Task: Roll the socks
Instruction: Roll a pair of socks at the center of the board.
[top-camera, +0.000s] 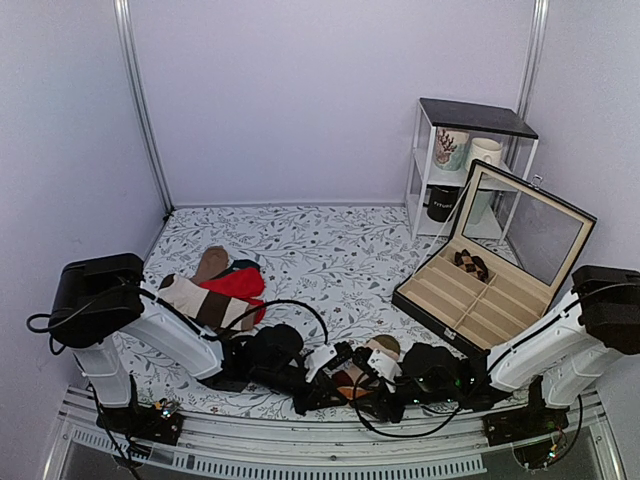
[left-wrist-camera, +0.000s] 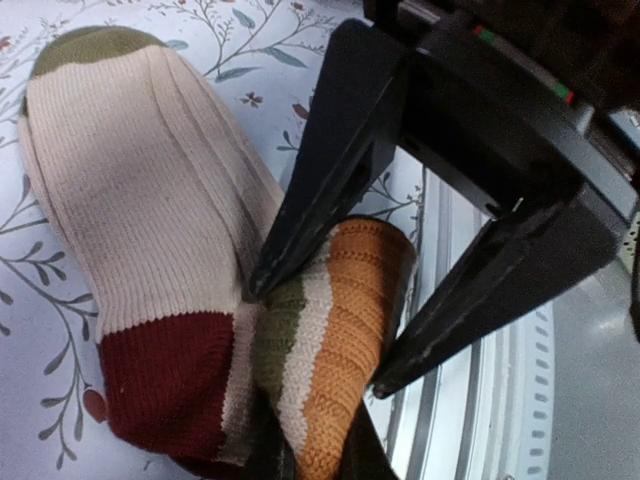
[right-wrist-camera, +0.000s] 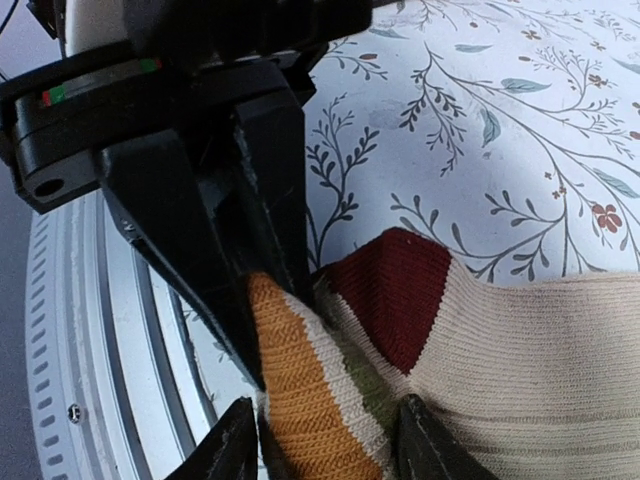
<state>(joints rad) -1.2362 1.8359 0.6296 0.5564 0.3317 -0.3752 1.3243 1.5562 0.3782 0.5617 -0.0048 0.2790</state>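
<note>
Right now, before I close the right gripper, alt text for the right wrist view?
The left gripper, shut, pinches the striped cuff of the socks, while the right gripper, open, straddles that same cuff. The beige foot and maroon heel lie on a floral tablecloth.

From above and behind, the top view overlooks the table; both wrist views, close-up, share the socks.

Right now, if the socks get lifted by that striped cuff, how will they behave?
Likely floppy: the socks are soft ribbed knit, creased where the left tool pinches them, so the foot should dangle. Probably light and not slippery, since the ribbing gives grip.
</note>
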